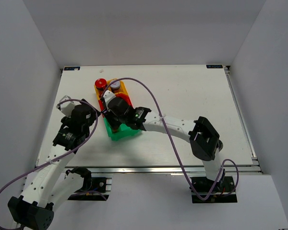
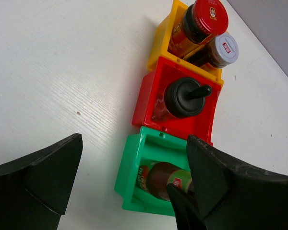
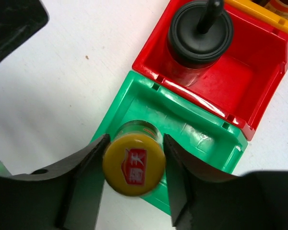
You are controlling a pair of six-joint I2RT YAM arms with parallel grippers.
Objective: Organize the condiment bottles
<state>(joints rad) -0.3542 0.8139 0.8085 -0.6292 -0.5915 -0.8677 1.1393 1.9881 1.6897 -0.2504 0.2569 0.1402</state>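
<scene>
Green plastic marks the bin in use. Read from the top view, the green bin (image 3: 192, 134) sits at the 6 o'clock end of a touching row of three, with the red bin (image 3: 249, 72) in the middle and the yellow bin (image 2: 158, 45) at 12 o'clock.

We find the slim yellow-capped bottle (image 3: 134, 165) cap up inside the green bin, toward its 7 o'clock corner in the right wrist view. The right gripper (image 3: 135, 141) straddles it from above, one finger at 9 o'clock of the cap and one at 3 o'clock. Both lie against the cap or just beside it; we cannot tell whether they press or merely flank. We judge that the top-down approach is chosen so the fingers clear the bin walls.

The left gripper (image 2: 133, 143) hangs above the table (image 2: 62, 62) at 9 o'clock of the row, fingers spread wide with nothing between them. We judge it is placed there to stay out of the right arm's way.

Sorting goes by kind. The red-capped jar (image 2: 209, 14) and silver-capped jar (image 2: 223, 48) share the yellow bin. One black-lidded jar (image 2: 185, 96) stands in the red bin, with room beside it for a partner.
</scene>
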